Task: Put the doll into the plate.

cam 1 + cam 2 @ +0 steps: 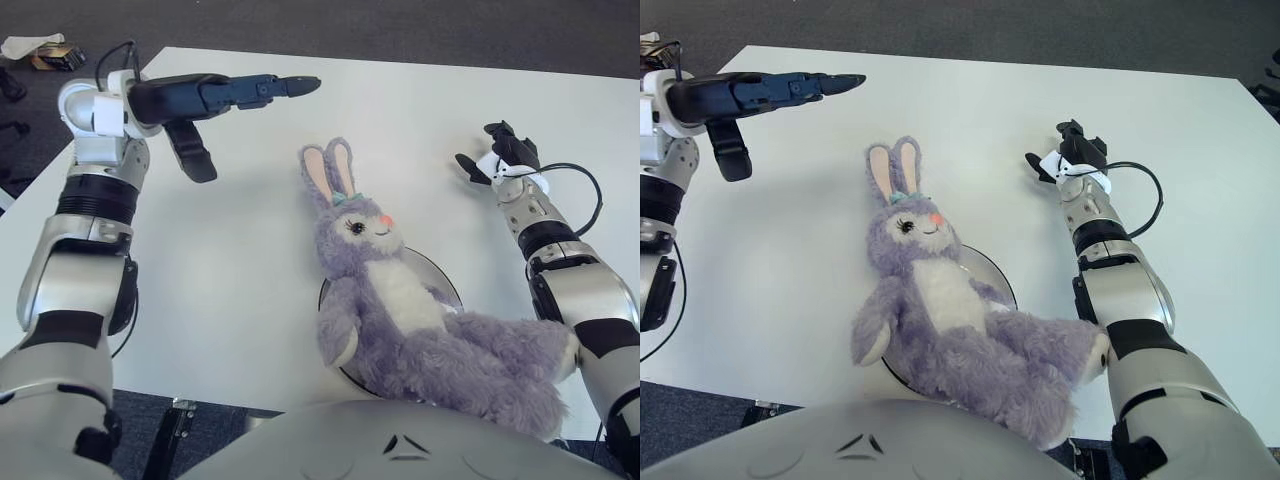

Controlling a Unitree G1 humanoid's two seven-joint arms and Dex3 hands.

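Observation:
A purple plush rabbit doll (400, 300) with pink-lined ears lies on its back across a round silvery plate (438, 274) near the table's front edge. Its head and ears stretch beyond the plate's far rim, and its legs hang past the rim to the right. My left hand (225, 110) hovers well above the table at the far left, its fingers spread and holding nothing. It is clear of the doll. My right hand (497, 152) shows at the right, beyond the doll, fingers relaxed and empty.
The white table (420, 110) stretches away behind the doll. A black cable (580, 180) loops beside my right wrist. Small items (40, 52) lie on the dark floor past the table's far left corner.

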